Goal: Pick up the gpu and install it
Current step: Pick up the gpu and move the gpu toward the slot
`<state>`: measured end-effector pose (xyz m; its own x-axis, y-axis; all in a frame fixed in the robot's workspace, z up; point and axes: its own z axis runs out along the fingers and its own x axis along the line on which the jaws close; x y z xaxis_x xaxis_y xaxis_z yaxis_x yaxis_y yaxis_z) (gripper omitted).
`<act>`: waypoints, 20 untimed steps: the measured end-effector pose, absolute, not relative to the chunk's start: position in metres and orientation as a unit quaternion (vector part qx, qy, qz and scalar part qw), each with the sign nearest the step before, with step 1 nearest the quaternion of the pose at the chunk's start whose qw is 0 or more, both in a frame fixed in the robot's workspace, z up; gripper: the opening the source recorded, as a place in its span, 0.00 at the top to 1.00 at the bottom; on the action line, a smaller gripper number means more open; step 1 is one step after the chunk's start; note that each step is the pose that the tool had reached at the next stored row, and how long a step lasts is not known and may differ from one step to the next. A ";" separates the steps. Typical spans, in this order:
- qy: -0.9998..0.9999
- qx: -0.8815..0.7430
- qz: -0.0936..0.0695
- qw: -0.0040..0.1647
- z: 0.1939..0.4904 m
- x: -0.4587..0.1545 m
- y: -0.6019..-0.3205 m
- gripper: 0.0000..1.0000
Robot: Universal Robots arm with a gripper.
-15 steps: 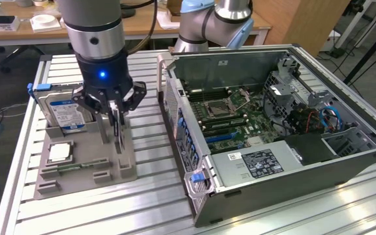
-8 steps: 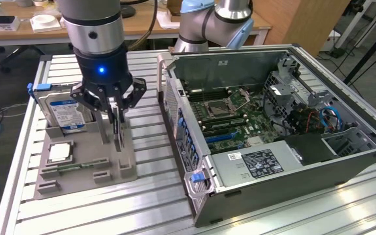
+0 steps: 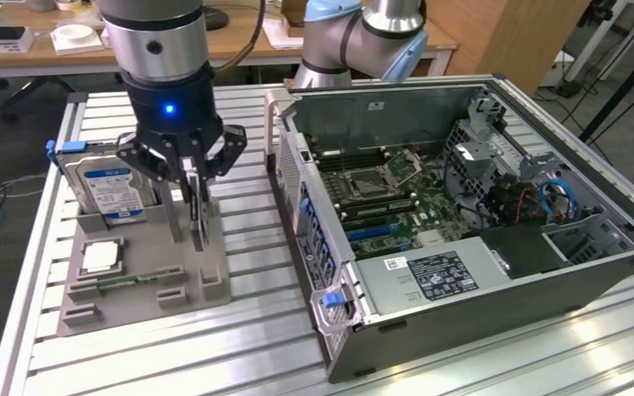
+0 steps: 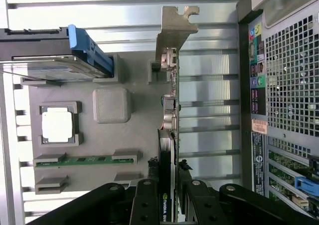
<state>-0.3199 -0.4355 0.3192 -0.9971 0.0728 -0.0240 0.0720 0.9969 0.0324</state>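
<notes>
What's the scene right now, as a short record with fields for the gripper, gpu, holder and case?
gripper: closed on the gpu from above
gpu: held upright above the grey holder, not yet installed
holder carries: hard drive, processor, memory strip
computer case: open, beside the holder, on the exterior view's right

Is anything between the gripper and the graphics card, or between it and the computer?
Nothing at the gripper: it grips the graphics card. The computer's perforated wall stands between card and motherboard.
</notes>
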 end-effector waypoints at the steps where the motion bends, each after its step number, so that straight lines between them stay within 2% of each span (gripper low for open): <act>1: 0.999 0.036 0.016 0.013 0.320 -0.320 -0.436 0.74; 20: 0.999 0.036 0.016 0.013 0.342 -0.320 -0.436 0.74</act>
